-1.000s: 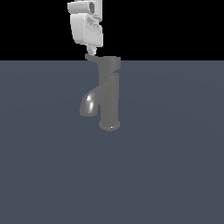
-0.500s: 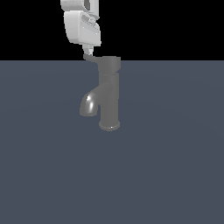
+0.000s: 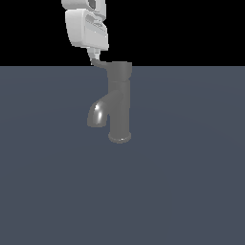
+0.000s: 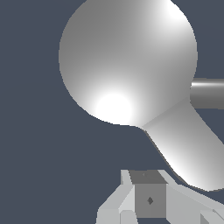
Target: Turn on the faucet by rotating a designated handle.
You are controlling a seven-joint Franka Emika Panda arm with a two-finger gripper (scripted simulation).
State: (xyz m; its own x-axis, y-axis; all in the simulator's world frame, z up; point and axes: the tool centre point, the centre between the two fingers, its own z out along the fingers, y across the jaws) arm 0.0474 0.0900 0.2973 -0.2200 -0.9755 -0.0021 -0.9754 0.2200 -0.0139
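Note:
The grey glossy faucet [image 3: 119, 107] stands upright on its flared base, its short spout [image 3: 97, 115] curving down toward the exterior view's left. The handle [image 3: 120, 72] caps the column, and its thin lever [image 3: 100, 63] points toward the exterior view's left. My white gripper [image 3: 94, 57] hangs above and to the left of the cap, fingers together, with its tip at the lever's end. In the wrist view the round cap [image 4: 127, 61] fills the frame, the lever [image 4: 188, 144] runs out from it, and my gripper [image 4: 148, 194] sits beside the lever's end, holding nothing.
A flat dark blue-grey floor [image 3: 182, 182] stretches all around the faucet. The background behind the gripper is black.
My gripper has shifted slightly toward the exterior view's left and a little upward. The faucet body looks unchanged, but its lever has turned slightly.

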